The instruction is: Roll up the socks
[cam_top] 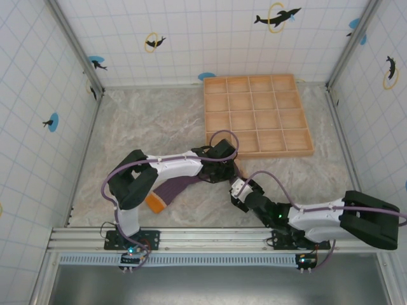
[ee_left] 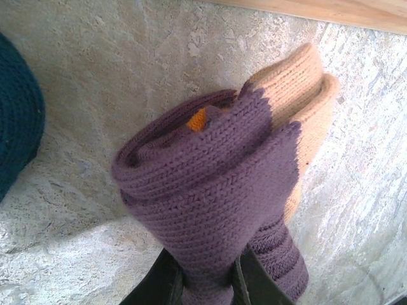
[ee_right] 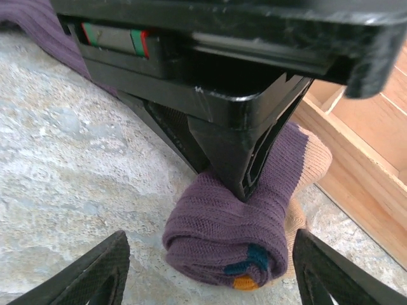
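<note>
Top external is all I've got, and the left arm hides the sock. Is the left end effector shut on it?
Observer: Yes. The left wrist view shows the left end effector shut on the purple sock, which is partly rolled.
Operator: Right end effector?
Observer: The right end effector is open, with a finger on either side of the roll, not touching it.
Operator: Anything else nearby?
Observer: A dark teal knit piece lies on the table apart from the roll, possibly another sock.
</note>
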### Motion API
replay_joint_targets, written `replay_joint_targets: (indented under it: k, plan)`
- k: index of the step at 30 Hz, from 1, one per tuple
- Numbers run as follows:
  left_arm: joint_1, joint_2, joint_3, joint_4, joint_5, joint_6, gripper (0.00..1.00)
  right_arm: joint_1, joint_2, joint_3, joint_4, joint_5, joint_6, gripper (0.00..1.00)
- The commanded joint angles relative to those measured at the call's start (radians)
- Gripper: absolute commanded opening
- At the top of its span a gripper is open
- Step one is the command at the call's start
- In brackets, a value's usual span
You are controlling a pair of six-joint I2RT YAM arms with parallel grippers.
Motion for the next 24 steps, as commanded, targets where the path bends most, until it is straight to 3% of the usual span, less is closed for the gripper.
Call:
replay_joint_targets:
  k: [1, 10, 20, 24]
  plan:
    - [0.003, 0.009, 0.0, -0.105, 0.017, 0.019, 0.05, 0.0, 0.051, 0.01, 0.102, 0.028, -0.022, 0.68]
    - [0.003, 0.013, 0.001, -0.101, 0.038, 0.017, 0.04, -0.033, 0.161, 0.007, 0.199, -0.009, 0.023, 0.61]
    - [0.003, 0.015, -0.002, -0.081, 0.066, 0.008, 0.04, -0.075, 0.244, 0.018, 0.178, -0.037, 0.075, 0.43]
    - [0.003, 0.015, -0.001, -0.075, 0.069, 0.009, 0.05, -0.089, 0.238, 0.015, 0.15, -0.06, 0.122, 0.29]
